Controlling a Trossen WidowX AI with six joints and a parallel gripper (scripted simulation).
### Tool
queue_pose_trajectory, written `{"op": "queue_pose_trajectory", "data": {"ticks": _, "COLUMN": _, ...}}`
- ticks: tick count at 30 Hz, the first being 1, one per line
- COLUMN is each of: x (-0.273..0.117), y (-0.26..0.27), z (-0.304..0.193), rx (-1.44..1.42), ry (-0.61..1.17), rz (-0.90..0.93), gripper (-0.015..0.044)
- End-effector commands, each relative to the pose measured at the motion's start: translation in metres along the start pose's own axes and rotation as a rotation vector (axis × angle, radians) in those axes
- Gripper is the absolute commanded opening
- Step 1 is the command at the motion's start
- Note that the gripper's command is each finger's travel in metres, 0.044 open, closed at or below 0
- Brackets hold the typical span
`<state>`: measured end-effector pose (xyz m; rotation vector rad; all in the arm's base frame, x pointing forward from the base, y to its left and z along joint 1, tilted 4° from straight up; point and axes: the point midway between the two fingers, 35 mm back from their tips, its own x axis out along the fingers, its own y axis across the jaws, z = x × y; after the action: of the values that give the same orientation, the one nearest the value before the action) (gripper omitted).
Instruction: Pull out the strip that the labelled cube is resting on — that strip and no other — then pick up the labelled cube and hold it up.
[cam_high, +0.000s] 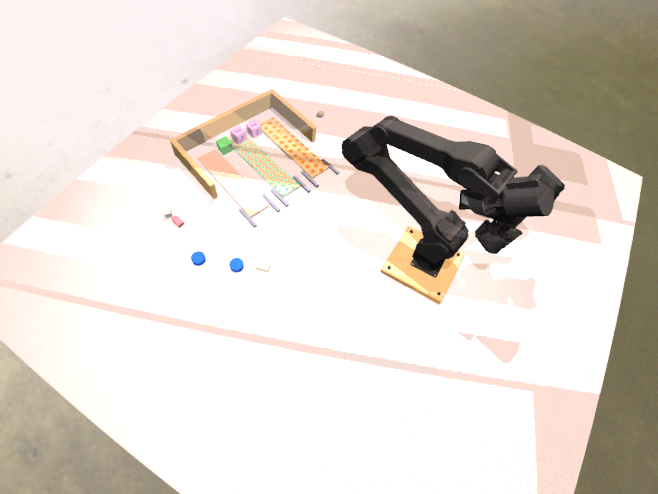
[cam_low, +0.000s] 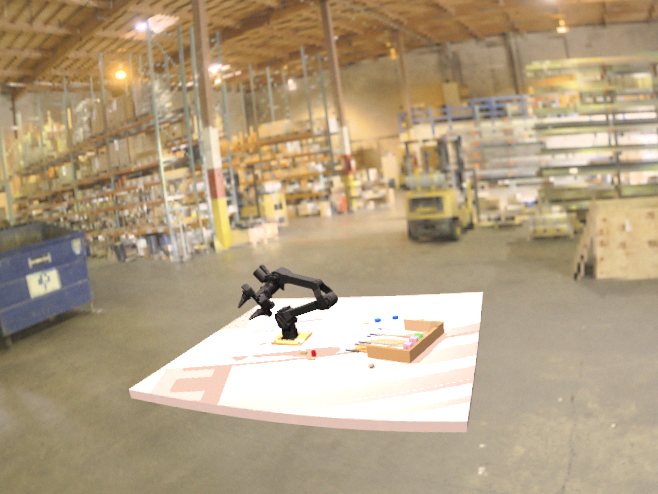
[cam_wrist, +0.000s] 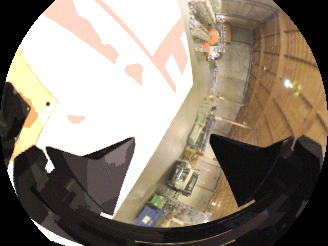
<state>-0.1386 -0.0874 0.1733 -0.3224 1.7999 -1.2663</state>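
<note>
Strong light is washing out the table (cam_high: 297, 345) in the top view, blowing its left corner into glare. The arm (cam_high: 425, 175) is casting a faint shadow beside its base. Warehouse lamps are glowing overhead, background blurring. The wrist view is bending into a fisheye circle with black edges.

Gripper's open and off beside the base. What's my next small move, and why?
Probably swing the arm round toward the grey handle bars at the strips' near ends. The open gripper holds nothing and sits far from the wooden fence, on the base's other side. Both pink cubes seem marked but are too small to read, so commit to no strip yet.
</note>
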Motion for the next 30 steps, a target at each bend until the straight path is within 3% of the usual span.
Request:
{"op": "queue_pose_trajectory", "data": {"ticks": 1, "x": 0.000, "y": 0.000, "z": -0.001, "rx": 0.005, "ry": 0.005, "rz": 0.001, "gripper": 0.0400}}
{"op": "queue_pose_trajectory", "data": {"ticks": 7, "x": -0.013, "y": 0.011, "z": -0.045, "rx": 0.238, "ry": 0.232, "rz": 0.058, "gripper": 0.0400}}
{"op": "queue_pose_trajectory", "data": {"ticks": 17, "x": -0.077, "y": 0.053, "z": -0.121, "rx": 0.721, "ry": 0.747, "rz": 0.090, "gripper": 0.0400}}
{"op": "queue_pose_trajectory", "data": {"ticks": 30, "x": -0.214, "y": 0.123, "z": -0.140, "rx": 1.440, "ry": 1.514, "rz": -0.181, "gripper": 0.0400}}
